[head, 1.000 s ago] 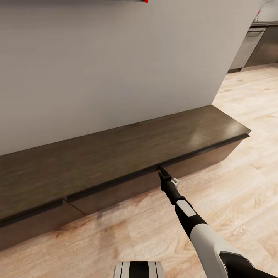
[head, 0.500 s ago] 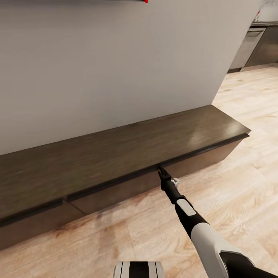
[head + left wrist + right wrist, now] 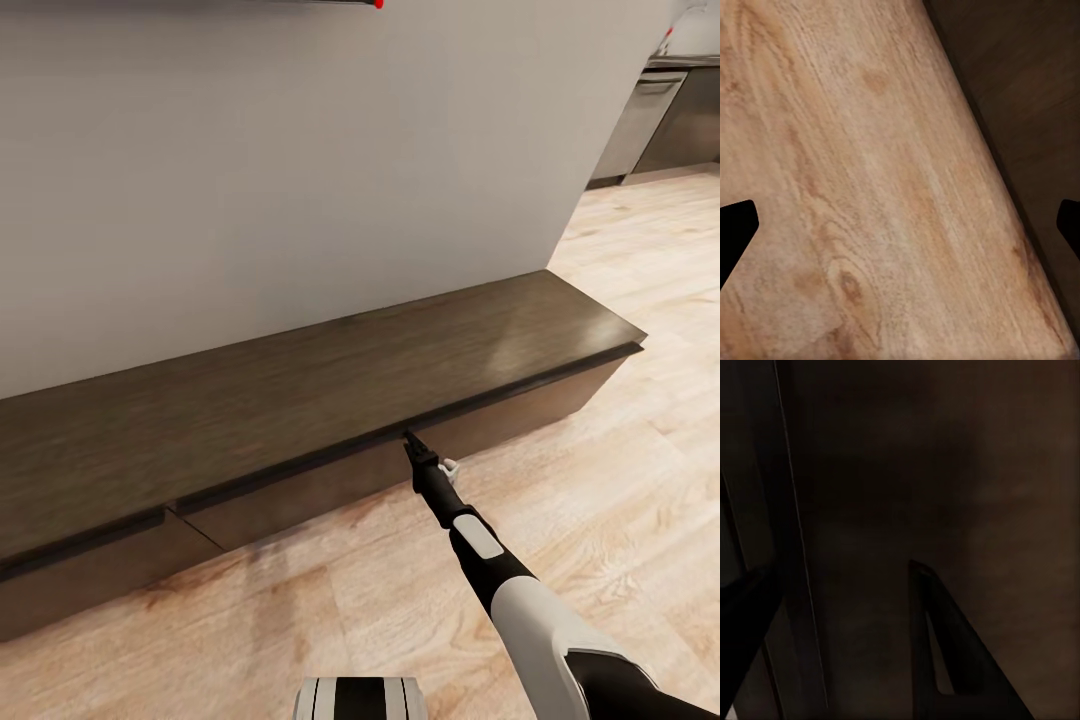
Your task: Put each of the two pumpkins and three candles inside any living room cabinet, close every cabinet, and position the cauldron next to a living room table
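Our right pincer [image 3: 409, 440], grip unclear, had crept toward eleven o'clock under the cabinet [image 3: 300, 400] lip, ready to tug a drawer.

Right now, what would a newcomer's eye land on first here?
The long dark-brown cabinet running along the grey wall, low over the pale wood floor. Next, the right arm stretched forward, the right gripper at the cabinet's front edge just under the top. In the left wrist view, the left gripper hangs open over bare floorboards.
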You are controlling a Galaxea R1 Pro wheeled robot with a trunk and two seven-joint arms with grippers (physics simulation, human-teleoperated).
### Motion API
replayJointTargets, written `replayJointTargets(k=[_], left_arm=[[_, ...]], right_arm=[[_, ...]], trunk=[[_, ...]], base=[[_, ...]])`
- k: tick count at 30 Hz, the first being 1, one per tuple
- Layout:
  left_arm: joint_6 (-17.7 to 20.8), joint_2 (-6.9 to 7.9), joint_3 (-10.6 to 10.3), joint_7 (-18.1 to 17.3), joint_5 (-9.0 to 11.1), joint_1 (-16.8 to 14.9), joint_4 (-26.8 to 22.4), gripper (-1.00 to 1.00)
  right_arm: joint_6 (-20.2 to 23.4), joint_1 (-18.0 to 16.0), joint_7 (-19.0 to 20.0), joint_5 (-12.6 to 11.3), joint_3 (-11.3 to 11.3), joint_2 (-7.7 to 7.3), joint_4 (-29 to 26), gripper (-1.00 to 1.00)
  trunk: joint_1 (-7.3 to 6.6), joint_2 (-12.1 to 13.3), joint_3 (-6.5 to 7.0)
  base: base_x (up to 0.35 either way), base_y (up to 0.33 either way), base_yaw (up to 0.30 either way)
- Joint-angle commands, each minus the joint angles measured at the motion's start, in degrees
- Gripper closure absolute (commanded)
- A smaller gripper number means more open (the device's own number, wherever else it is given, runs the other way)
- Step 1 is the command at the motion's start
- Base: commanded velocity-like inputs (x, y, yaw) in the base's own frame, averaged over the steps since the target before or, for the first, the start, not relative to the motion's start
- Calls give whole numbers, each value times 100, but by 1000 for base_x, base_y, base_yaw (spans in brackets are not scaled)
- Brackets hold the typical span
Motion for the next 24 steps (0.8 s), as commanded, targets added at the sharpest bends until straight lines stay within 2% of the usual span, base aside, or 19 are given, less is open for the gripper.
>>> replayJointTargets(k=[1,7,13,16,24], left_arm=[[49,-2,3,2,44,0,-4,-100],[53,-2,3,1,44,0,-4,-100],[52,-2,3,-3,44,0,-4,-100],[52,-2,3,-6,44,0,-4,-100],[53,4,3,-5,43,0,-4,-100]], right_arm=[[47,-2,4,-25,-11,3,9,100],[44,-14,7,-25,53,3,-44,100],[46,0,12,-25,404,-4,-350,100],[47,2,12,-27,657,-5,-438,100],[47,4,12,-33,821,-6,-480,100]], trunk=[[0,-1,-4],[0,-1,-4],[0,-1,-4],[0,-1,-4],[0,-1,-4]], base=[[0,0,0],[0,0,0],[0,0,0],[0,0,0],[0,0,0]])
